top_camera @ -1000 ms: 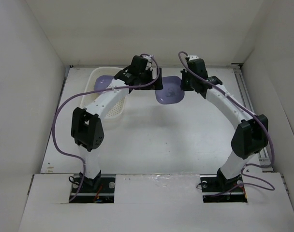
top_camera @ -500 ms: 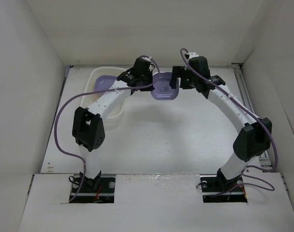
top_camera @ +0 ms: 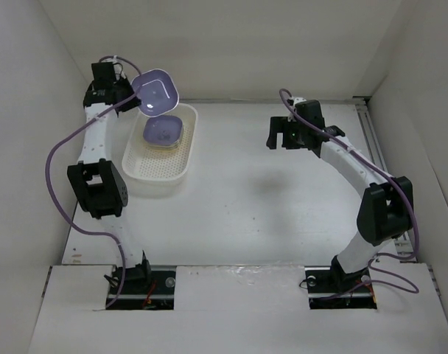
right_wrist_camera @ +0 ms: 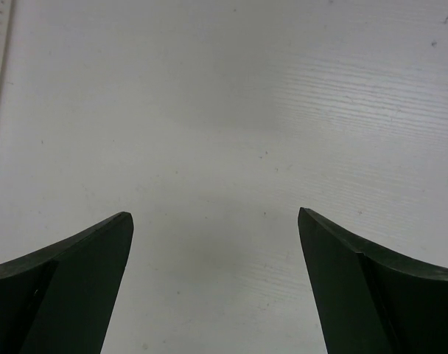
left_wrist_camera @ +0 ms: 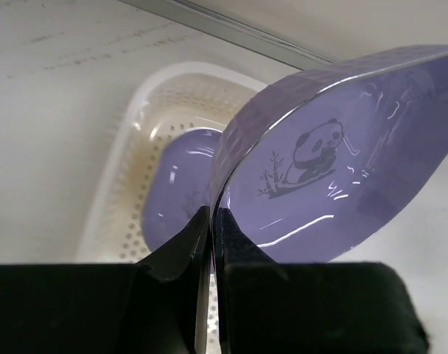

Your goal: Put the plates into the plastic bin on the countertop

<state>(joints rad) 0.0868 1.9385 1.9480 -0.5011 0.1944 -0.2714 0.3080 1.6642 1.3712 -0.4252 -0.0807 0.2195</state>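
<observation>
A lavender plate (top_camera: 157,92) with a panda print (left_wrist_camera: 316,151) hangs tilted in the air above the far end of the plastic bin (top_camera: 138,168). My left gripper (left_wrist_camera: 211,215) is shut on its rim. A second lavender plate (top_camera: 163,133) lies flat inside the bin (left_wrist_camera: 121,177), also showing below the held one as a lavender plate (left_wrist_camera: 176,195). My right gripper (right_wrist_camera: 215,221) stands open over the bare countertop (right_wrist_camera: 231,133) with nothing between its fingers; from above the right gripper (top_camera: 277,136) hangs at the far right-centre of the countertop (top_camera: 253,206).
White walls close in the countertop on the left, back and right. A metal rail (top_camera: 386,162) runs along the right edge. The left arm's purple cable (top_camera: 58,158) loops out to the left of the bin.
The right gripper let go of the lavender plate and opened. The left gripper, shut on that plate, swung it left from the middle to above the bin.
</observation>
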